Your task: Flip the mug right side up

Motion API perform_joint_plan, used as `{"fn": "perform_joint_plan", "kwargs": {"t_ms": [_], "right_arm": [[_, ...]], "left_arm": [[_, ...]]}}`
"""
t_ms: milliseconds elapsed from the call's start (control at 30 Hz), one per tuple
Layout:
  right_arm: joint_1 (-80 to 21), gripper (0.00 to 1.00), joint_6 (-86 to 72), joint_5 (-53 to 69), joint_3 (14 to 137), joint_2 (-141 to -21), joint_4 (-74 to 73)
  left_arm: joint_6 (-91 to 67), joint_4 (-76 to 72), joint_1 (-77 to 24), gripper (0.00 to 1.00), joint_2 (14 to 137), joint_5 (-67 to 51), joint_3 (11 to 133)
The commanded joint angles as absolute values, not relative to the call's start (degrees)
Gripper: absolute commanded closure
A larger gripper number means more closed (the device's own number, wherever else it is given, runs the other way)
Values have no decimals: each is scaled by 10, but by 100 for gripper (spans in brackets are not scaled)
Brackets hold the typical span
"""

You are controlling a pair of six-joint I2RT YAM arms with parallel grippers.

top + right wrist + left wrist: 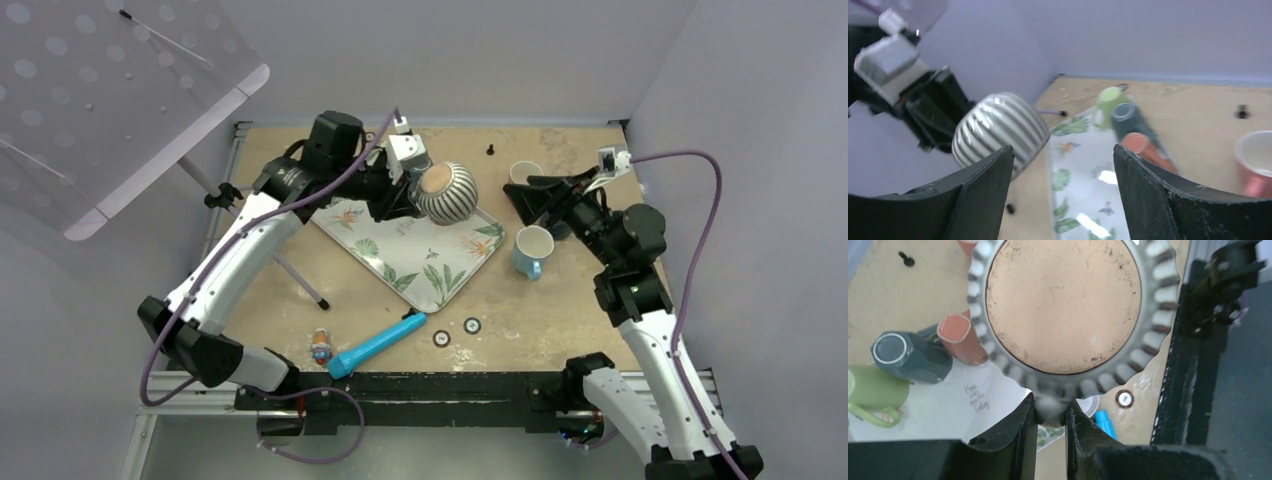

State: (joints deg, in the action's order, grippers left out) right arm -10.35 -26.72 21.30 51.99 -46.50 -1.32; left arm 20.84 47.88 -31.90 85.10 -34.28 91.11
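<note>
The mug (446, 192) is round with grey and white stripes and a tan base. My left gripper (410, 197) is shut on it and holds it tilted on its side above the back edge of the leaf-print tray (420, 260), base facing up and left. In the left wrist view the tan base (1063, 305) faces the camera and the left gripper (1050, 406) pinches a striped part at the mug's edge. My right gripper (515, 190) is open and empty just right of the mug. In the right wrist view the mug (998, 130) hangs left of the right gripper (1063, 152).
A green mug (1110, 97), a dark teal mug (1125, 116) and a salmon mug (1147, 147) lie at the tray's back. A pink cup (524, 172) and a light blue mug (533, 250) stand right of the tray. A blue tube (376, 344), a small figure (320, 345) and two rings (441, 338) lie near the front.
</note>
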Motion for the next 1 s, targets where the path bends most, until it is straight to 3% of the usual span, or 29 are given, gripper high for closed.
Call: {"fn": "perform_joint_plan", "kwargs": {"t_ms": [0, 400, 833, 967], "right_arm": [[-152, 23, -457, 293, 432, -449, 274], [-288, 25, -597, 333, 383, -506, 583], [-288, 24, -376, 280, 428, -431, 216], [-289, 22, -337, 339, 423, -411, 214]], "left_arm": [[49, 434, -321, 100, 801, -419, 969], [-39, 436, -321, 100, 804, -473, 1037], [-22, 455, -318, 100, 790, -466, 1072], [-12, 457, -318, 100, 786, -459, 1064]]}}
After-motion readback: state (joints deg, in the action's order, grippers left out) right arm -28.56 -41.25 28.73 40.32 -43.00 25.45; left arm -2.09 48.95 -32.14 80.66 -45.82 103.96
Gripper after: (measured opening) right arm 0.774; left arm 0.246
